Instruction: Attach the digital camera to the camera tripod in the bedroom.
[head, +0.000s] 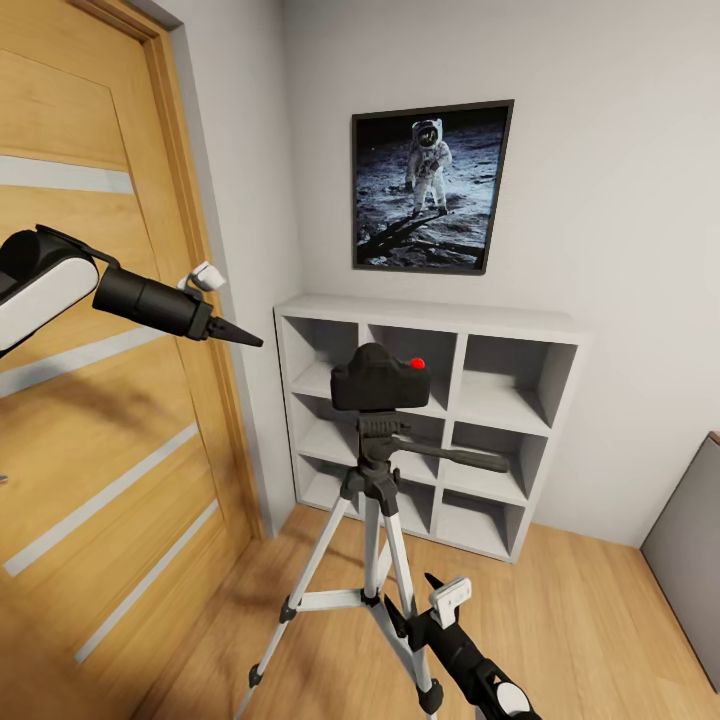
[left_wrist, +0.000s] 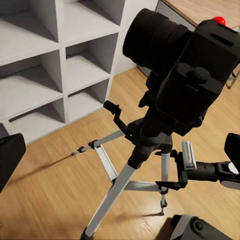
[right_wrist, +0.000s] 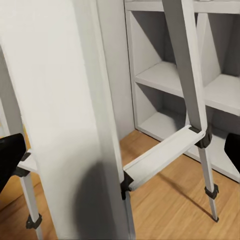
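Camera seated on the tripod, arms standing off.

The digital camera (head: 380, 378) sits atop the camera tripod (head: 372, 520) before the white shelving (head: 520, 400). Left gripper (head: 240, 338) hangs apart, holding nothing, fingers wide open; right gripper (head: 432, 585), low by the legs, I cannot tell. Attachment looks finished; next is only confirming it holds.

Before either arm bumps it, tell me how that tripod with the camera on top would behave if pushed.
Probably tippy: the camera tripod is tall on thin silver legs, with the digital camera sitting high on its head. Its legs are splayed and braced, so a light nudge may only slide it over the wood floor. It looks stiff, not floppy.
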